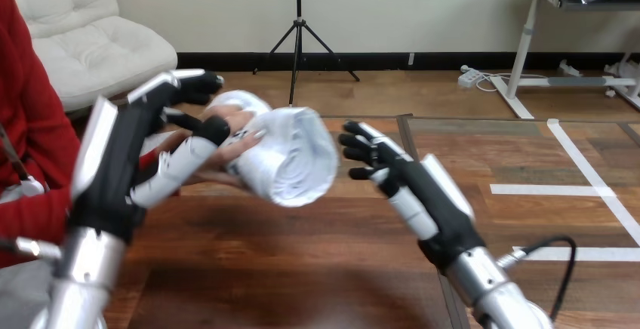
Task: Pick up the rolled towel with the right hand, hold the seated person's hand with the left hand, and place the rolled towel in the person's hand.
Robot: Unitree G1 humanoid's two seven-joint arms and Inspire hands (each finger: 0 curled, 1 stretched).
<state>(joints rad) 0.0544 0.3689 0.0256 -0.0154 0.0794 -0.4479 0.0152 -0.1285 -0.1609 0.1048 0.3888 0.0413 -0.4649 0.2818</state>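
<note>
Your left hand [121, 170], raised near the wooden table's [302, 269] left edge, is held partly open in front of the person's hand [240, 139], gripping nothing. The rolled towel [290, 155], white, rests in the person's hand above the table's far left part, with its coiled end facing right and partly toward you. Your right hand [423, 193] stands just beside the towel's right side, fingers loosely spread and holding nothing, with a narrow gap between fingertips and towel.
</note>
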